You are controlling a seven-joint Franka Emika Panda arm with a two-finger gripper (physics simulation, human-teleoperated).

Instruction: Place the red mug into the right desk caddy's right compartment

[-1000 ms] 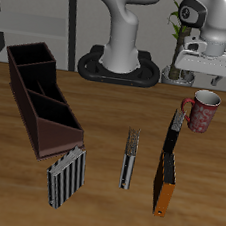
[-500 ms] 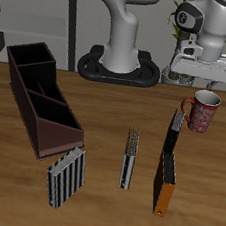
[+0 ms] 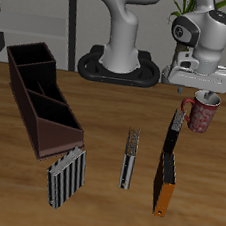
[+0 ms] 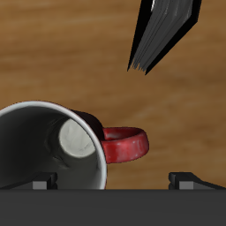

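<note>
The open claw (image 3: 207,88) hangs just over the red mug's (image 3: 202,113) rim, a book (image 3: 175,130) close beside.

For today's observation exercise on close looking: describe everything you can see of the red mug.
The red mug is small, ceramic-looking, red with white speckles, a pale inside and a red loop handle. It stands upright on the wooden table, mouth up and apparently empty, well away from the right desk caddy. A dark book stands close beside it. The hand hovers just above its rim; nothing grips the mug.
</note>
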